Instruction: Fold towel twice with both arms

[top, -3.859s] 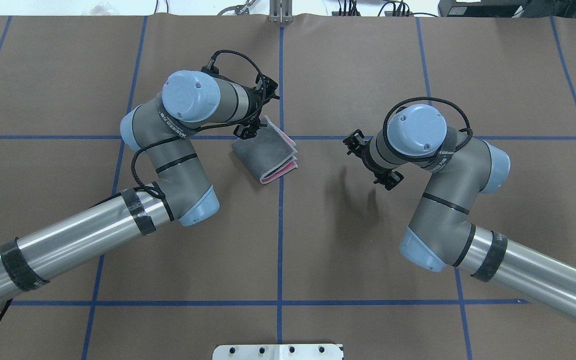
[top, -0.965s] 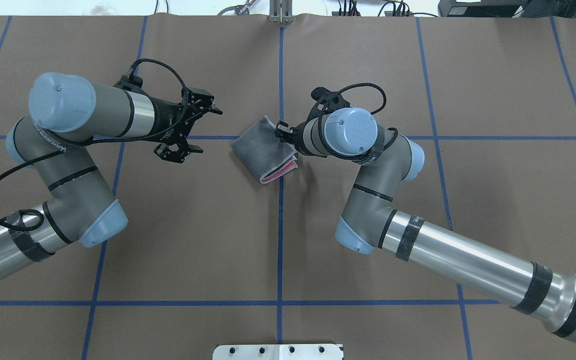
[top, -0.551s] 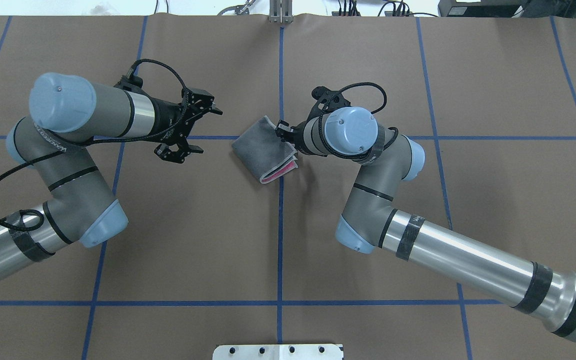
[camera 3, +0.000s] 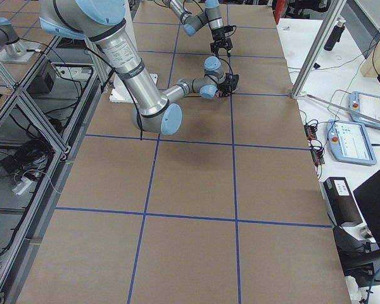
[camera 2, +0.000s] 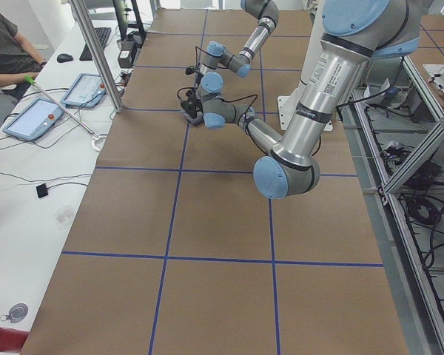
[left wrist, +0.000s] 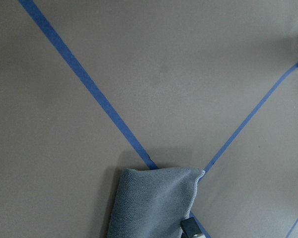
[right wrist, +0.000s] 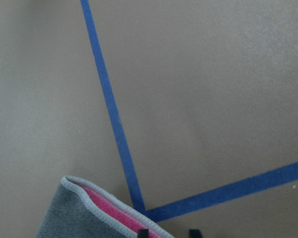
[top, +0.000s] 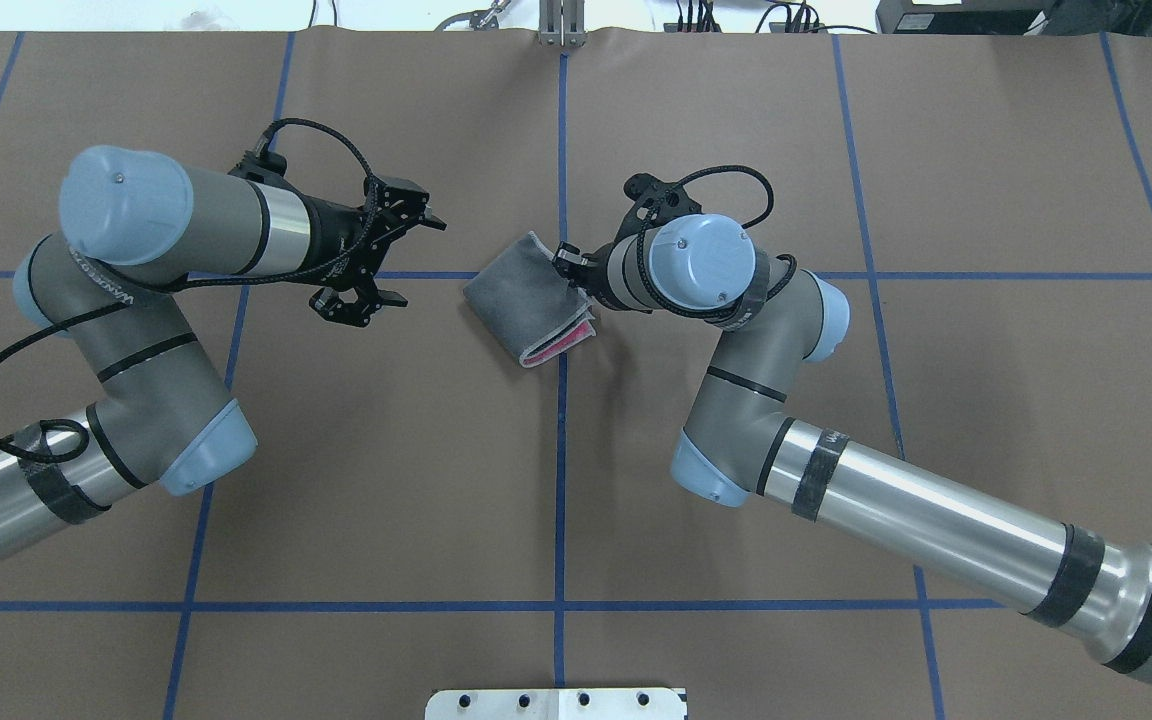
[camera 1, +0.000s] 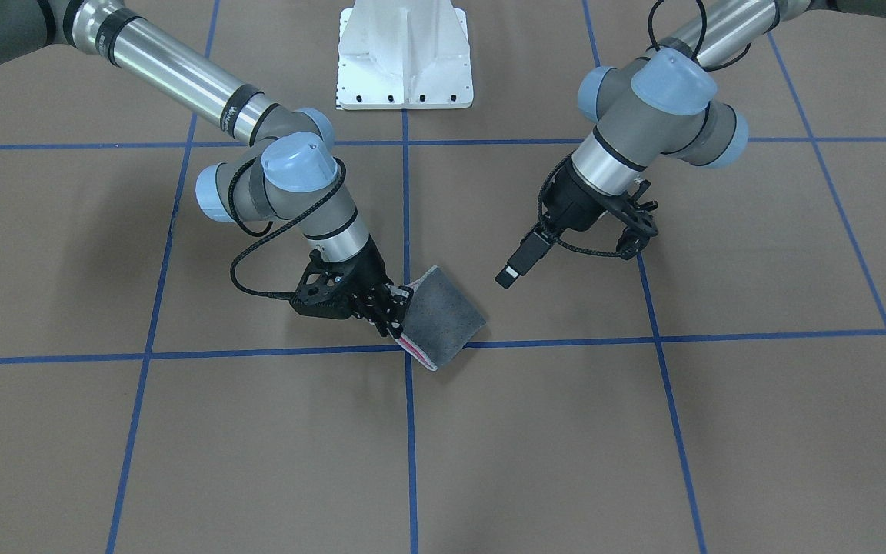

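Note:
The towel (top: 521, 298) lies folded at the table's centre cross, dark grey outside, with pink layers showing at its open edge (right wrist: 107, 208). My right gripper (top: 566, 263) is at the towel's far right corner. In the front view it (camera 1: 395, 314) presses against the towel (camera 1: 447, 315). In the right wrist view its tips (right wrist: 168, 232) stand close together with the towel's edge between them. My left gripper (top: 412, 260) hovers wide open to the left of the towel, holding nothing (camera 1: 574, 254). In the left wrist view the towel (left wrist: 154, 206) sits at the bottom edge.
Blue tape lines (top: 561, 450) grid the brown table cover. The white pedestal plate (camera 1: 404, 54) stands at the robot's side of the table. A side bench with tablets (camera 2: 37, 118) and a seated person (camera 2: 7, 52) runs along the far edge.
Since 3.9 s ago my left gripper has left the towel and pulled back left, and my right gripper has come in to the towel's right corner. Over the last second nothing visibly moved.

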`<control>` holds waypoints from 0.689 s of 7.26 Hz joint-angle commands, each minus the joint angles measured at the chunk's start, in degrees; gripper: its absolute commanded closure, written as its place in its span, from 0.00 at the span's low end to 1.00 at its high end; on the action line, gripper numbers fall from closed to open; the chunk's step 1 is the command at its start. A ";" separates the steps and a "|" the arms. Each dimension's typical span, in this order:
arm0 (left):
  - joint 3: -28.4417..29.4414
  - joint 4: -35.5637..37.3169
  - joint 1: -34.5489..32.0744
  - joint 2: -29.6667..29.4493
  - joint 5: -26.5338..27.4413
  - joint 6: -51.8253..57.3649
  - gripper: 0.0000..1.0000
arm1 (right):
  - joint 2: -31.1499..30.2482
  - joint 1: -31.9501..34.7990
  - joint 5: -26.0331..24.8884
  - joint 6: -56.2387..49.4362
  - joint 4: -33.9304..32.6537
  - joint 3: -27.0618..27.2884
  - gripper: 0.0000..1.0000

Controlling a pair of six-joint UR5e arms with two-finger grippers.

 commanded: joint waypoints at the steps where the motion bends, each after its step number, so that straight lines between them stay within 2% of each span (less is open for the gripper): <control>1: 0.09 0.00 0.03 -0.03 0.00 -0.12 0.00 | 0.03 0.00 0.00 0.00 -0.07 0.19 1.00; 3: 0.09 0.00 0.03 -0.12 0.00 -0.12 0.00 | 0.20 1.04 0.53 0.09 -0.94 2.28 1.00; 5: 0.09 0.00 0.03 -0.12 0.09 -0.29 0.00 | 0.12 1.06 0.62 0.00 -5.86 5.53 1.00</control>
